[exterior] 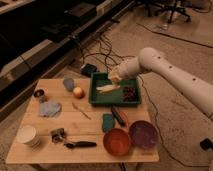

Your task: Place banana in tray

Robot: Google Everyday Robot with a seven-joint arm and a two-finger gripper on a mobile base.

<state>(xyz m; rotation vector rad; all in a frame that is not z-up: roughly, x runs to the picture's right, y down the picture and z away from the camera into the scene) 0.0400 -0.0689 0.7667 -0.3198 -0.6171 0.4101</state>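
Observation:
The pale cream-yellow banana [108, 88] hangs from my gripper over the dark-green tray [97, 98] at the back of the wooden table, over the tray's left half. My gripper [115, 76] hangs just above the tray's back edge, slightly above and to the right of the banana. The white arm reaches in from the right. A dark reddish cluster [130, 93] sits in the tray's right half.
A round yellow-orange fruit [78, 92] and a grey-blue object [68, 83] lie left of the tray. An orange bowl [117, 141] and a purple bowl [143, 134] stand at the front right. A green sponge [108, 122], blue cloth [50, 109], white cup [28, 135] and tools are spread about.

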